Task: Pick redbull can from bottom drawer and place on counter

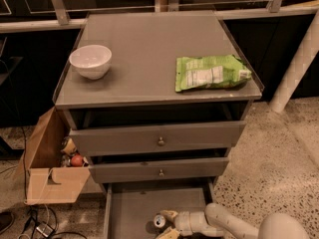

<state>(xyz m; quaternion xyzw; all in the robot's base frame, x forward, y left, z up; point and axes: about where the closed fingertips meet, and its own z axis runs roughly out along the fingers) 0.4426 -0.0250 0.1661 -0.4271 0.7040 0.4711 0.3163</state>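
Three grey drawers stack beneath the flat grey counter (149,49). The wide, shallow bottom drawer (132,208) stands pulled out for access. The pale two-finger gripper (165,223) reaches in low, its fingers apparently spread either side of the small silver redbull can (159,221), which is upright on the drawer floor.

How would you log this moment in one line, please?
gripper: open, in bottom drawer beside redbull can | can: upright | counter: no can yet
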